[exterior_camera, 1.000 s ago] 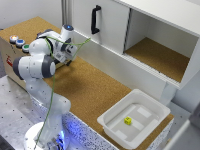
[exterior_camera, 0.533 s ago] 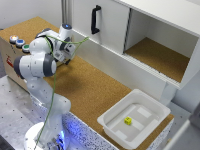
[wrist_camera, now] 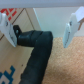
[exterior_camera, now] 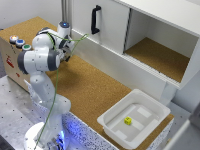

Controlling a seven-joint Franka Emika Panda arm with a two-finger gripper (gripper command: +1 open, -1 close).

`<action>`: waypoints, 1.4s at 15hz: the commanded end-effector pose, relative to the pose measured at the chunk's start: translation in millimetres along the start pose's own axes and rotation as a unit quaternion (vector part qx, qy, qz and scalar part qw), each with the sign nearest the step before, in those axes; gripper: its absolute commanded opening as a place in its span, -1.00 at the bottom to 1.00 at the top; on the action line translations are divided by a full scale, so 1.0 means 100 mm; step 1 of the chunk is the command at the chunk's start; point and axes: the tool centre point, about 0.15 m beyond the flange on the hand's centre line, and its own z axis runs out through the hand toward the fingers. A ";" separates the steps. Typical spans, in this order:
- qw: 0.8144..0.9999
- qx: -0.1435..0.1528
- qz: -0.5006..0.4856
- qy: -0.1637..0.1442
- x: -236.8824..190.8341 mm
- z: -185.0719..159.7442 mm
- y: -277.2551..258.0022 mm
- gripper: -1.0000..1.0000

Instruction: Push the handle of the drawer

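Note:
In the wrist view my gripper [wrist_camera: 39,40] is open, and its white fingers [wrist_camera: 72,27] stand on either side of the small black curved handle [wrist_camera: 36,39]. The handle is fixed to the tan wooden drawer front [wrist_camera: 9,62]. I cannot tell whether the fingers touch the handle. In the exterior view the arm [exterior_camera: 42,52] bends over the wooden unit [exterior_camera: 11,59] at the exterior view's left. There the arm hides the handle, and my gripper [exterior_camera: 68,47] is mostly covered by the wrist.
Coloured round buttons [exterior_camera: 20,43] sit on top of the wooden unit. A white cabinet with a long black door handle [exterior_camera: 95,20] and a cork-lined shelf [exterior_camera: 160,57] stands behind. A white bin [exterior_camera: 152,125] holds a small yellow object [exterior_camera: 128,120]. A green cable [exterior_camera: 55,85] hangs along the arm.

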 end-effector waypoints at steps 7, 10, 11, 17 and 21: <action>0.987 -0.050 -0.149 -0.036 0.00 -1.15 -0.19 1.00; 0.972 -0.043 -0.226 -0.054 0.10 -1.31 -0.40 1.00; 0.966 -0.042 -0.248 -0.058 0.15 -1.36 -0.46 1.00; 0.899 -0.021 -0.420 -0.122 0.37 -1.51 -1.00 1.00; 0.824 0.008 -0.547 -0.148 0.39 -1.59 -1.35 1.00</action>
